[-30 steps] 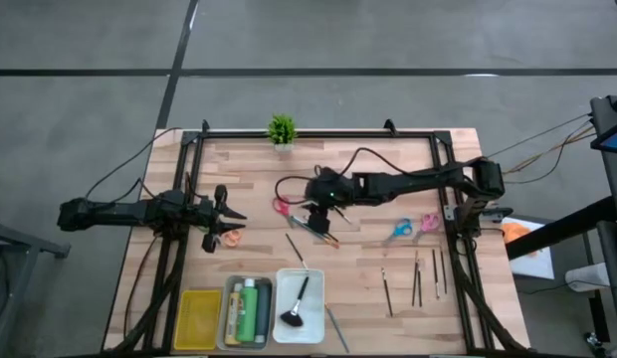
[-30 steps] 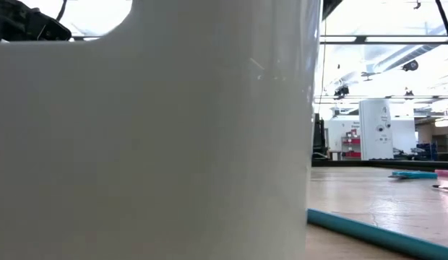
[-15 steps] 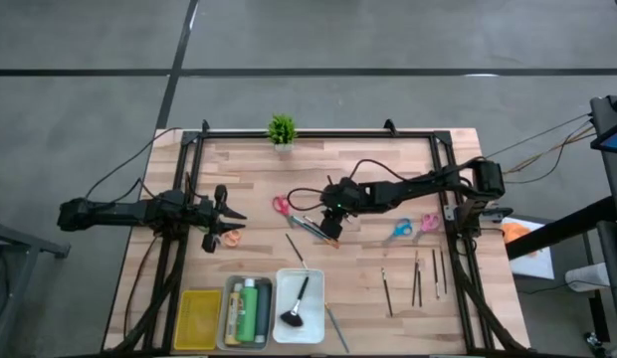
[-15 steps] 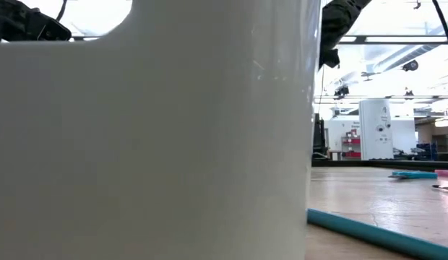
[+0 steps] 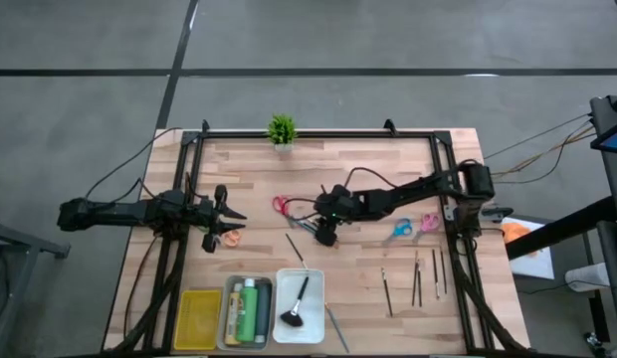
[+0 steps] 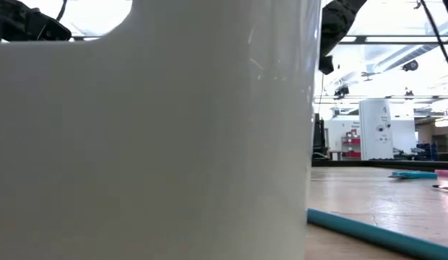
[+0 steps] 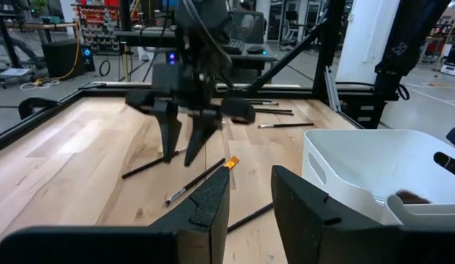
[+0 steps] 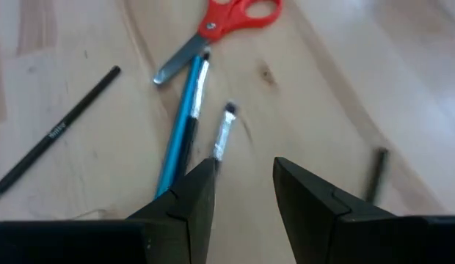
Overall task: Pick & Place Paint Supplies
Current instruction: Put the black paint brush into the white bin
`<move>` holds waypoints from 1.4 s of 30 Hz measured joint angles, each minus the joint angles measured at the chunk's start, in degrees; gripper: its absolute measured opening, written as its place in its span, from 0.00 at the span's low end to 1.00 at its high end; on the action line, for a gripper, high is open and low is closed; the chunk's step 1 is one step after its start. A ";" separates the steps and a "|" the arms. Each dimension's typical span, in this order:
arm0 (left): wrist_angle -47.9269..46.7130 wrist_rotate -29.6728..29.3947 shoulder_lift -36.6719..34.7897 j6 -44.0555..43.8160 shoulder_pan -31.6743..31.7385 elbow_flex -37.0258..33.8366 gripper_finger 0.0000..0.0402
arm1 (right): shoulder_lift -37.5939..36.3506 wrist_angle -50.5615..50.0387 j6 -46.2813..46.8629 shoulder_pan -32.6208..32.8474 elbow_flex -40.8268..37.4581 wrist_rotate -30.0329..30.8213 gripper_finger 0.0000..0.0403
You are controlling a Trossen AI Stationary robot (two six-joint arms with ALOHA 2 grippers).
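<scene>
The right gripper (image 5: 326, 231) hovers with its fingers parted and empty above a cluster of brushes (image 5: 310, 227) mid-table, beside one pair of red scissors (image 8: 216, 25). Three more scissors lie around: orange (image 5: 231, 239), blue (image 5: 399, 231), pink (image 5: 429, 223). The left gripper (image 5: 229, 215), open and holding nothing, waits near the orange pair. Three trays (image 5: 199, 320) sit at the table's near edge.

The right arm reaches from the right side toward the middle of the tabletop (image 5: 388, 159), its wrist bent down and the right gripper (image 5: 326, 231) low over the wood, fingers (image 8: 185, 209) parted with nothing between them. The left arm lies level at the left edge, the left gripper (image 5: 227, 216) pointing inward, fingers (image 7: 210, 207) apart and empty.
</scene>
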 joint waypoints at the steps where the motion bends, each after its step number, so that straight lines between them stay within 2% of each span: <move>1: 0.02 0.00 0.01 0.00 0.00 0.00 0.26 | 1.07 -0.06 -0.01 0.17 0.62 0.03 0.34; 11: -0.08 0.00 0.70 0.02 0.00 0.00 0.26 | 6.67 -6.16 0.02 0.17 7.72 3.20 0.34; 30: 0.02 0.00 1.14 0.02 0.00 -0.01 0.26 | 7.53 -6.16 2.40 0.48 5.98 1.07 0.34; 33: 0.01 0.00 1.14 0.01 0.00 -0.01 0.26 | 7.53 -6.64 2.54 0.48 5.98 1.11 0.29; 39: 0.00 0.00 1.14 0.02 0.00 0.00 0.26 | 7.49 -7.33 2.49 0.34 5.89 -0.18 0.07; 42: 0.00 0.00 1.14 0.02 0.00 0.00 0.26 | 7.49 -7.43 2.54 0.34 5.89 -0.64 0.04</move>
